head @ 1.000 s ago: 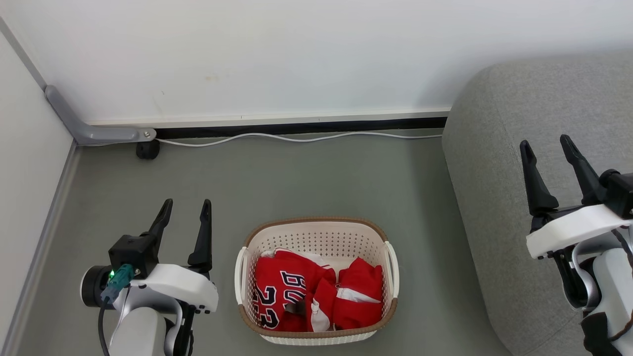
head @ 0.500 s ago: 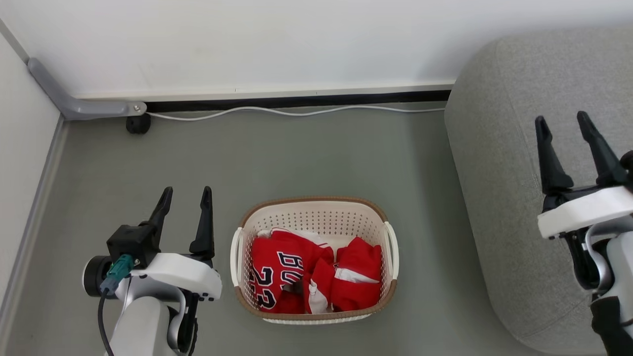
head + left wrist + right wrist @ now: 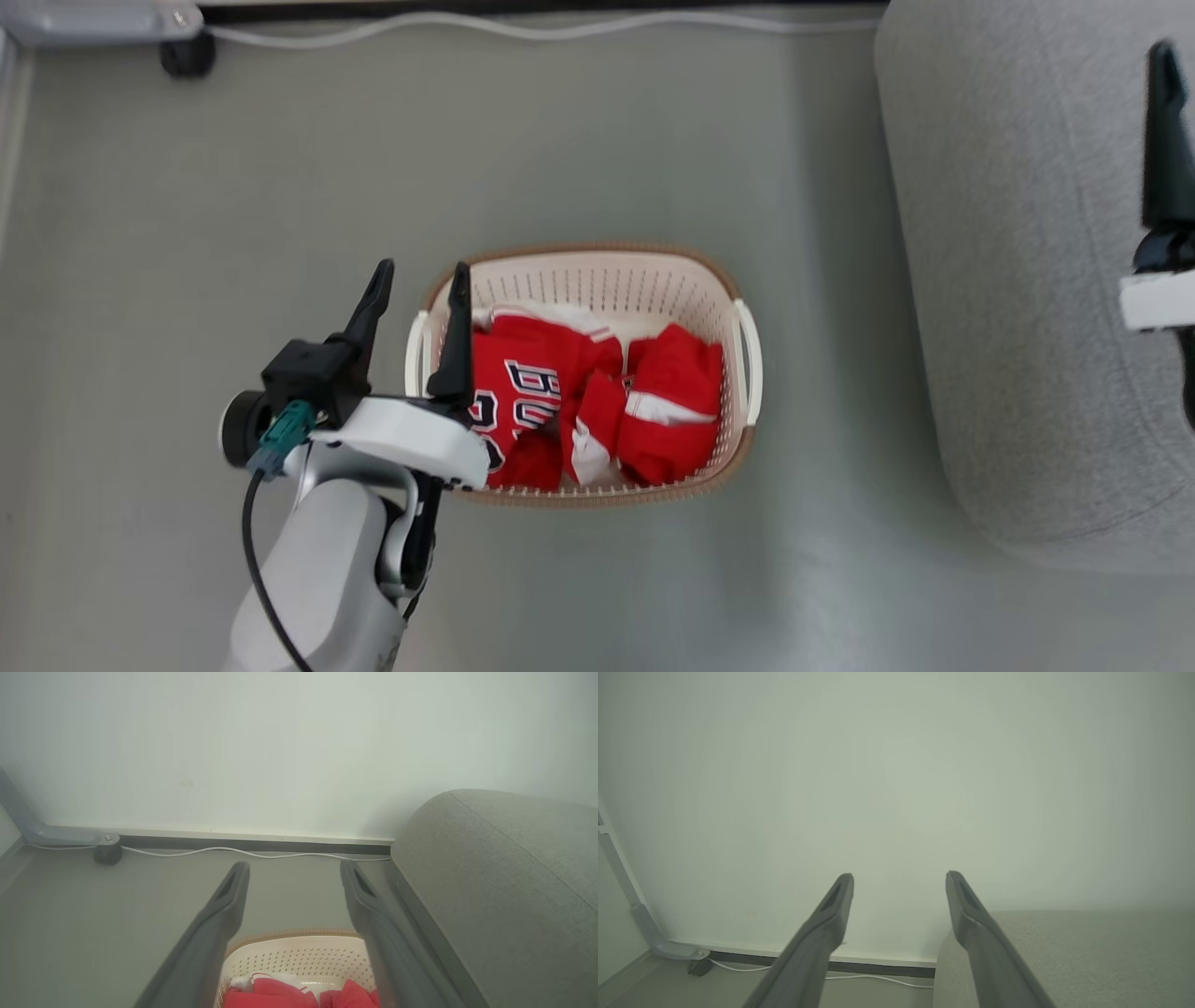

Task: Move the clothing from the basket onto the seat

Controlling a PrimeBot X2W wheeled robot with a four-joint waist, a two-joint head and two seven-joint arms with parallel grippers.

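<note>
Head view, looking down, read left to right. The left gripper [image 3: 421, 269] sits at the lower left, its two dark fingers moderately spread with nothing between them. Its right-hand finger [image 3: 456, 327] overlaps the left rim of the basket [image 3: 597, 250], so the basket starts at that finger and stretches away to the gripper's right. Inside lies the clothing [image 3: 597, 401]: a red jersey [image 3: 523, 383] with dark numerals is nearest the gripper, and a second red garment [image 3: 677, 411] with white panels is farther right. The heap's long axis runs left to right, across the way the fingers point. Past a strip of bare floor [image 3: 822, 327] comes the grey seat [image 3: 1018, 280]. One finger [image 3: 1167, 140] of the right gripper shows over the seat, well apart from the basket.

Left wrist view: the fingers point towards the wall [image 3: 299, 756]. The basket's far side and the tops of the red garments sit low between them, so the clothing lies below and just ahead. How high the gripper hangs above the fabric cannot be told.

Right wrist view: the right gripper [image 3: 899, 877] is likewise spread and empty.

The left arm looks much the nearer. Reaching the jersey would call for a small shift to its right and a downward tilt.
</note>
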